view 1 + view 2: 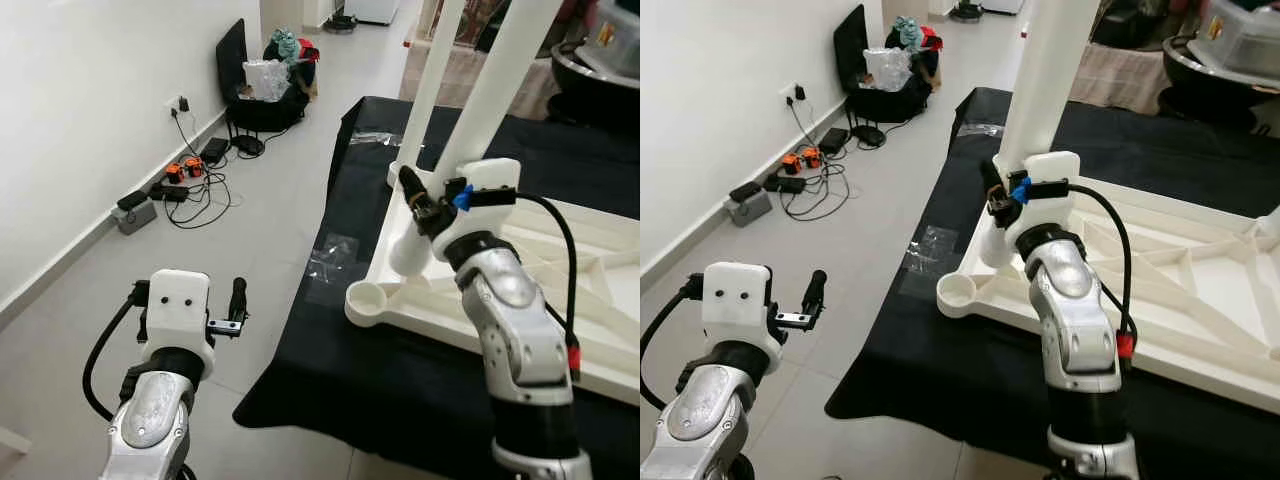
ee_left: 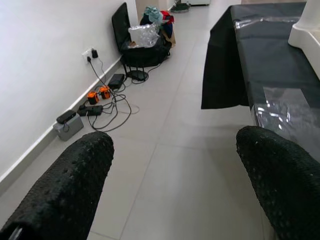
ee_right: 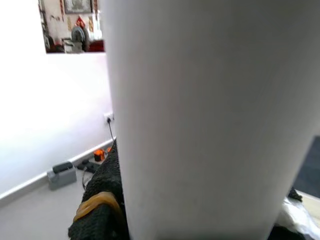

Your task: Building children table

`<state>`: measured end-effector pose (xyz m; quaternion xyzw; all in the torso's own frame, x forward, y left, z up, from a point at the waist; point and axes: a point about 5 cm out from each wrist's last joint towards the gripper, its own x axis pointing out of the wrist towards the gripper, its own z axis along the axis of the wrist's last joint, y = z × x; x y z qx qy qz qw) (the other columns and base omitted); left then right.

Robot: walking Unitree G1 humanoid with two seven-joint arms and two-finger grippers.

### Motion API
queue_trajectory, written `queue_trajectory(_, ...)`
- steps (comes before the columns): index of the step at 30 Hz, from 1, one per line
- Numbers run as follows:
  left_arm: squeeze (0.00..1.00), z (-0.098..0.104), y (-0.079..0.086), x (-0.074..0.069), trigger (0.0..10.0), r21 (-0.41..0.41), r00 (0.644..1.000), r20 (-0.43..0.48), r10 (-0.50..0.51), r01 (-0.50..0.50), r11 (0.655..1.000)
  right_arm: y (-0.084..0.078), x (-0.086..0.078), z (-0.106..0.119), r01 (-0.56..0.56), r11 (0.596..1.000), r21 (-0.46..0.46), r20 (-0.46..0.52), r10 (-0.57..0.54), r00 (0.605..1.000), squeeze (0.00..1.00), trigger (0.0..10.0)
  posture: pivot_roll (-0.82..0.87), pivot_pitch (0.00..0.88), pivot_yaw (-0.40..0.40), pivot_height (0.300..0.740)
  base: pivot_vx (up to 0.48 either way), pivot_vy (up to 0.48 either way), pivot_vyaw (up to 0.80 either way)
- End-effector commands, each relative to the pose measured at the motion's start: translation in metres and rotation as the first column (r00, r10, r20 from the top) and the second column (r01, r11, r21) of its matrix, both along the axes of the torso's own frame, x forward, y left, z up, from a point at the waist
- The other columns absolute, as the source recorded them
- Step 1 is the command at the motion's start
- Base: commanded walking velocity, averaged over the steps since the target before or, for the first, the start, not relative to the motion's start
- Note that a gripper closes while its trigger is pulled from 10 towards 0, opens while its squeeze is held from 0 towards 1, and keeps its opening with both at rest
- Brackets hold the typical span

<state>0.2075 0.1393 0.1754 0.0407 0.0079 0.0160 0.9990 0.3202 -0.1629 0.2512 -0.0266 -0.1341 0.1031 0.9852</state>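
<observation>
- The tabletop point(image 1: 560, 300), white and upside down with its ribbed underside up, lies flat on a black cloth point(image 1: 400, 390) at the right of the head views; its corner with an open round socket point(image 1: 366, 298) sits near centre frame, and nothing shows in that cup.
- A white leg point(image 1: 1050, 70) is held by the right gripper over the tabletop near the open socket, its long axis close to upright, running up out of the top edge of the frame; a second leg point(image 1: 432, 70) rises just behind it, leaning slightly right.
- The right gripper point(image 1: 425, 205) is at the base of the near leg, centre-right, its black fingers point(image 3: 102, 200) closed against the leg.
- The left gripper point(image 1: 233, 312) hovers over bare floor tiles point(image 1: 270, 210) at lower left, well apart from the tabletop, its fingers point(image 2: 65, 190) spread wide with nothing between them.
- At upper left, along the wall point(image 1: 80, 120), lie cables and chargers point(image 1: 180, 185); farther back a black bag point(image 1: 262, 95) holds clear plastic and some cloth items.
</observation>
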Motion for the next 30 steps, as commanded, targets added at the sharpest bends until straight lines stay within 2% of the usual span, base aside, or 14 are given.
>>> queue_trajectory(1, 0.00, -0.005, -0.001, 0.000, 10.0, -0.007, 1.000, -0.019, -0.015, 0.014, 1.000, -0.003, 0.001, 0.003, -0.015, 1.000, 0.017, 0.007, 0.015, 1.000, 0.00, 10.0, 0.04, 0.098, -0.086, 0.740, 0.000, 0.000, 0.00)
queue_trajectory(7, 0.00, -0.008, -0.002, -0.002, 10.0, -0.009, 0.999, -0.029, -0.026, 0.026, 1.000, -0.003, 0.003, 0.004, -0.070, 0.997, 0.018, 0.001, 0.070, 0.998, 0.00, 10.0, 0.03, 0.104, -0.087, 0.740, 0.000, 0.000, 0.00)
queue_trajectory(10, 0.00, -0.008, -0.002, -0.003, 10.0, -0.012, 0.999, -0.032, -0.028, 0.027, 1.000, -0.003, 0.003, 0.005, -0.080, 0.997, 0.017, 0.001, 0.080, 0.997, 0.00, 10.0, 0.03, 0.105, -0.087, 0.740, 0.000, 0.000, -0.80)
queue_trajectory(15, 0.00, -0.009, -0.002, -0.004, 10.0, -0.013, 0.999, -0.037, -0.030, 0.029, 0.999, -0.005, 0.004, 0.007, -0.108, 0.994, 0.019, 0.008, 0.108, 0.994, 0.00, 10.0, 0.03, 0.111, -0.089, 0.740, 0.000, 0.000, -0.26)
queue_trajectory(17, 0.00, -0.009, -0.002, -0.004, 10.0, -0.010, 0.999, -0.037, -0.031, 0.031, 0.999, -0.003, 0.010, 0.012, -0.206, 0.978, 0.022, 0.004, 0.206, 0.979, 0.00, 10.0, 0.04, 0.112, -0.092, 0.740, 0.000, 0.000, 0.00)
queue_trajectory(19, 0.00, -0.009, -0.003, -0.005, 10.0, -0.012, 0.999, -0.035, -0.036, 0.036, 0.999, -0.001, 0.013, 0.014, -0.278, 0.960, 0.011, -0.008, 0.278, 0.960, 0.00, 10.0, 0.04, 0.113, -0.096, 0.740, 0.000, 0.000, 0.00)
queue_trajectory(20, 0.00, -0.009, -0.003, -0.005, 10.0, -0.012, 0.999, -0.035, -0.036, 0.036, 0.999, -0.001, 0.013, 0.014, -0.278, 0.960, 0.011, -0.008, 0.278, 0.960, 0.00, 10.0, 0.04, 0.113, -0.096, 0.740, 0.000, 0.000, 0.00)
queue_trajectory(21, 0.00, -0.009, -0.004, -0.007, 10.0, -0.017, 0.998, -0.035, -0.043, 0.043, 0.999, -0.001, 0.019, 0.018, -0.328, 0.945, 0.009, -0.014, 0.328, 0.945, 0.00, 10.0, 0.04, 0.121, -0.099, 0.740, 0.000, 0.000, 0.00)
queue_trajectory(26, 0.00, -0.007, -0.007, -0.009, 10.0, -0.029, 0.998, -0.025, -0.061, 0.061, 0.998, -0.001, 0.030, 0.030, -0.358, 0.934, 0.001, 0.017, 0.358, 0.934, 0.00, 10.0, 0.04, 0.133, -0.104, 0.740, 0.000, 0.000, 0.00)
queue_trajectory(28, 0.00, -0.005, -0.008, -0.009, 10.0, -0.032, 0.997, -0.019, -0.071, 0.071, 0.997, 0.000, 0.040, 0.037, -0.362, 0.932, -0.022, 0.030, 0.362, 0.932, 0.00, 10.0, 0.04, 0.146, -0.101, 0.740, 0.000, 0.000, 0.00)
queue_trajectory(29, 0.00, -0.005, -0.008, -0.009, 10.0, -0.032, 0.997, -0.019, -0.071, 0.071, 0.997, 0.000, 0.040, 0.037, -0.362, 0.932, -0.022, 0.030, 0.362, 0.932, 0.00, 10.0, 0.04, 0.146, -0.101, 0.740, 0.000, 0.000, 0.00)
queue_trajectory(30, 0.00, -0.005, -0.009, -0.010, 10.0, -0.032, 0.997, -0.018, -0.074, 0.074, 0.997, -0.001, 0.047, 0.041, -0.391, 0.920, -0.007, 0.027, 0.391, 0.920, 0.00, 10.0, 0.04, 0.154, -0.102, 0.740, 0.000, 0.000, 0.00)
